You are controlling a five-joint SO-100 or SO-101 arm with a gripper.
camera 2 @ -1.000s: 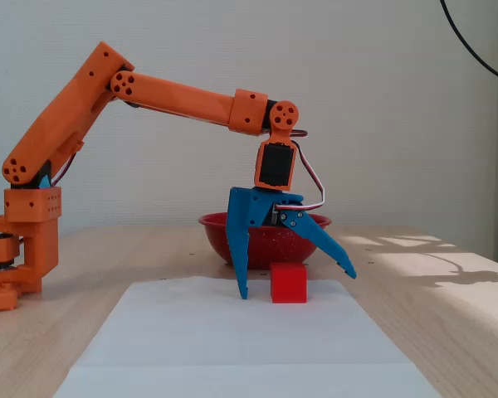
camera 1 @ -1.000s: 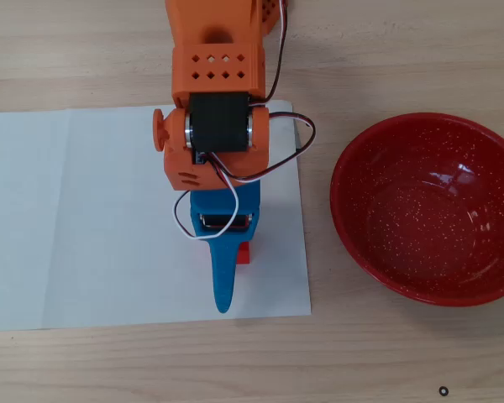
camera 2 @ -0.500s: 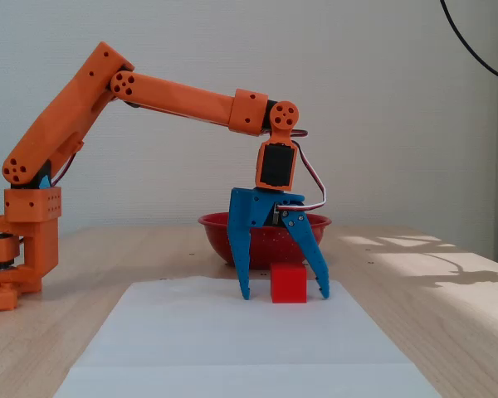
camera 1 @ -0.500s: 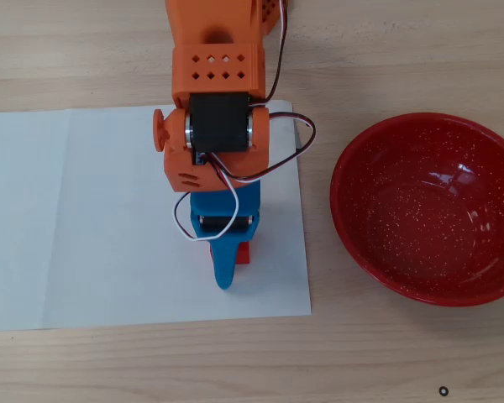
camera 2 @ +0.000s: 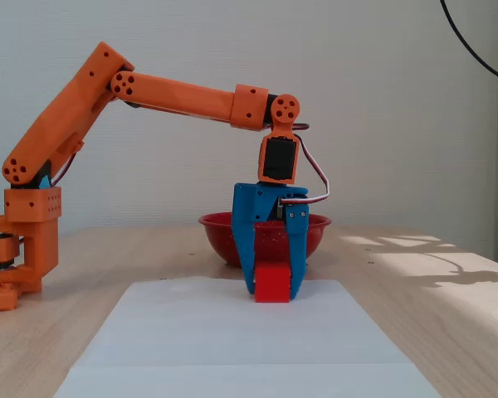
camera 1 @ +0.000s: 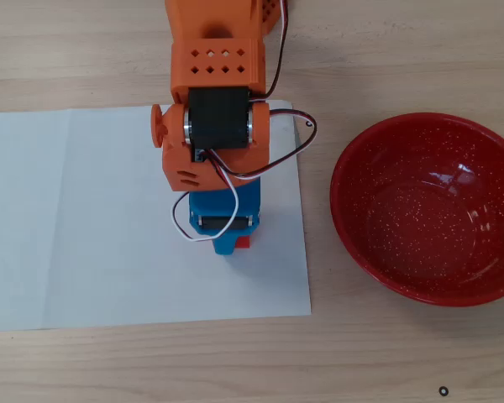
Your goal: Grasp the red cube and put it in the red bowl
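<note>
The small red cube (camera 2: 273,282) sits between the two blue fingers of my gripper (camera 2: 273,292), which is shut on it at the level of the white paper. From overhead, only a red sliver of the cube (camera 1: 244,242) shows beside the blue gripper (camera 1: 228,245), near the paper's right edge. The large red bowl (camera 1: 353,210) with white speckles stands empty on the wood to the right of the paper. In the fixed view the bowl (camera 2: 217,222) is behind the gripper and partly hidden by it.
A white paper sheet (camera 1: 84,218) covers the left and middle of the wooden table (camera 1: 386,353). The orange arm base (camera 2: 21,249) stands at the left in the fixed view. A small black ring (camera 1: 443,390) lies near the table's front edge.
The moving finger has swung in from wide open and shut against the cube. The cube has shifted slightly left in the fixed view; the wrist rose a little.
</note>
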